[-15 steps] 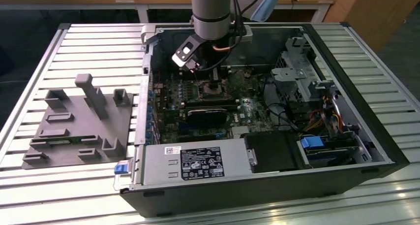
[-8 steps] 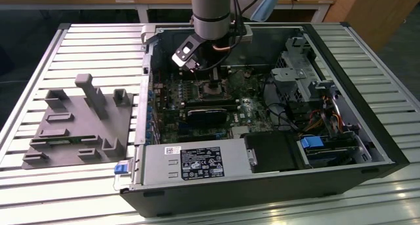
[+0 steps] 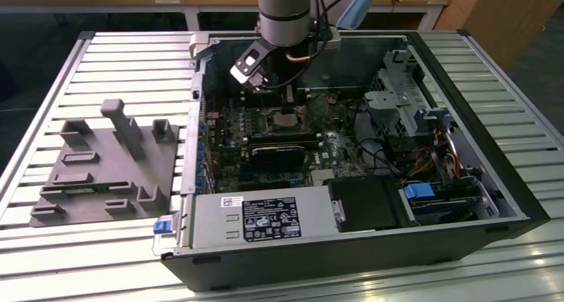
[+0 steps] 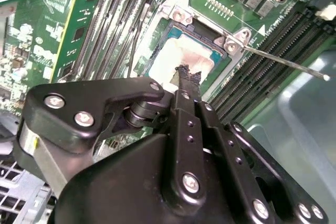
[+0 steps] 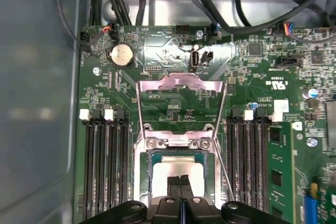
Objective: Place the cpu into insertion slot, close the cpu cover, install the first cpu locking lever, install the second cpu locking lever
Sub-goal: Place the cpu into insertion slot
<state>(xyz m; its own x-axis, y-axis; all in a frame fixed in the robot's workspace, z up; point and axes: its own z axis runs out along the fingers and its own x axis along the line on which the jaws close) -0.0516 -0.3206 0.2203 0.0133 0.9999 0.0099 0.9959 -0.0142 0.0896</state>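
I see the gripper in the exterior view's upper middle, fingers together, tips seemingly touching the cpu in the insertion slot; cpu cover open.

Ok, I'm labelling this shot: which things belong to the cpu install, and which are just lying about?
Job: gripper, cpu, insertion slot, cpu cover, locking lever.
Lying about: grey fixture block, power supply, coin battery, memory slots.
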